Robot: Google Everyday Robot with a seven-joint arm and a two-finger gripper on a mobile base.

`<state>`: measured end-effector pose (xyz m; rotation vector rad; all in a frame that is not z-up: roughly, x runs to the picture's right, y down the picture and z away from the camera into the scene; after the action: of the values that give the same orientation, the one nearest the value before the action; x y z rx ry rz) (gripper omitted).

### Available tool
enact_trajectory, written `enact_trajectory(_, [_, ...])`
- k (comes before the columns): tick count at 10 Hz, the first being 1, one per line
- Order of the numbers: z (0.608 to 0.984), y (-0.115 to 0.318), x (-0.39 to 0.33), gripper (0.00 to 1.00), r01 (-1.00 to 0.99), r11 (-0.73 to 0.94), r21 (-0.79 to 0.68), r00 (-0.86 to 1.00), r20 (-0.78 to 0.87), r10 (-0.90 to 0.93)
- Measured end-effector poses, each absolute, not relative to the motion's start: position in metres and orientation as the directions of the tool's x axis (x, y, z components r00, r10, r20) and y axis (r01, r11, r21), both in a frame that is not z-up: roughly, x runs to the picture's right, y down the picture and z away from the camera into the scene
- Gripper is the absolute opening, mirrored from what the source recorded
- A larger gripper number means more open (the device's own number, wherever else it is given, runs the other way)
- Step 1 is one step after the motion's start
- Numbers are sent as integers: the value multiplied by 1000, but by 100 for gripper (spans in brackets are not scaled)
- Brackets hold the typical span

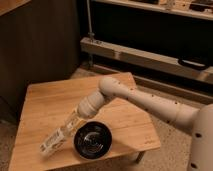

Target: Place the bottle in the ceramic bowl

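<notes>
Bottle (54, 141) and gripper (71, 124) make one slanted line at the front left of the bench (47, 97). The gripper is at the end of the pale arm, which comes from the right side and reaches down to the left. It is closed, and it seems to have hold of the upper end of the bottle. The long axis of the bottle runs from the gripper down and to the left, with the low end over the wood near the front edge; I cannot tell whether that end touches the bench.

The bowl (92, 141) stands just beside the bottle, on its right, almost under the wrist. It is black and shiny inside, and nothing lies in it. I judge that the next move must carry the bottle to the right, over the near rim, before the grip is let go. Because the bottle is about as long as the bowl is wide, it may catch on the rim or rest across it.

The bench top is light wood. Behind it there is a dark wooden wall and a low metal shelf.
</notes>
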<state>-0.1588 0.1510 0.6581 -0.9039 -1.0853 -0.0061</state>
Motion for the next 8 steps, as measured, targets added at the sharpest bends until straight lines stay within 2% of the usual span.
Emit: enact_trajectory(8, [648,146,-85,0,330,685,-650,550,722,420])
